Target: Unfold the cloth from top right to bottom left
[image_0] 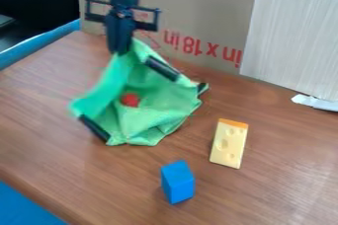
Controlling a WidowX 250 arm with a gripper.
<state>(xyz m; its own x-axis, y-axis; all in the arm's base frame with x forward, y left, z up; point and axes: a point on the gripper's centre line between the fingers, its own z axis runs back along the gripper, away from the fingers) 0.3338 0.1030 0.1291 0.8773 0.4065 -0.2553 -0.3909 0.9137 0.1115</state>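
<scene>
Green cloth (155, 115), upper end held high, lower folds on table (56, 88). Gripper (119, 50) clamped on that upper end. Rec.: draw twd. view's lower L, then ease down so layers part flat (red item (130, 99) sits amid folds; may snag or roll). Most room appears L, short of table edge. Toy cheese (229, 143) to R, blue block (178, 182) nearer front; cardboard (198, 17) behind gripper.

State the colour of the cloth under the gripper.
The cloth is green, seen best in the camera view.
</scene>
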